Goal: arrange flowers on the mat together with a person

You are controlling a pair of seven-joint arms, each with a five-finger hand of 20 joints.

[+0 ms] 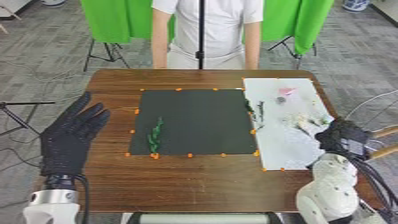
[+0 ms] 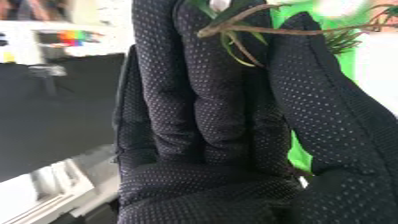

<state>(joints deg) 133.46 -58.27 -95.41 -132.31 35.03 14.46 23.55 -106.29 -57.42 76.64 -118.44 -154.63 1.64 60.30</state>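
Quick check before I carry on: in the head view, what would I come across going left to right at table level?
Left hand, green sprig on the dark mat, dark sprigs along the left side of the white sheet, pink flower on that sheet, right hand.

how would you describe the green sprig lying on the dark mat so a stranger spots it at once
On the brown wooden table, find the dark rectangular mat. Near its left edge, toward the robot, lies a slender, leafy green sprig. The other plants are farther right, on or near the white rectangular sheet.
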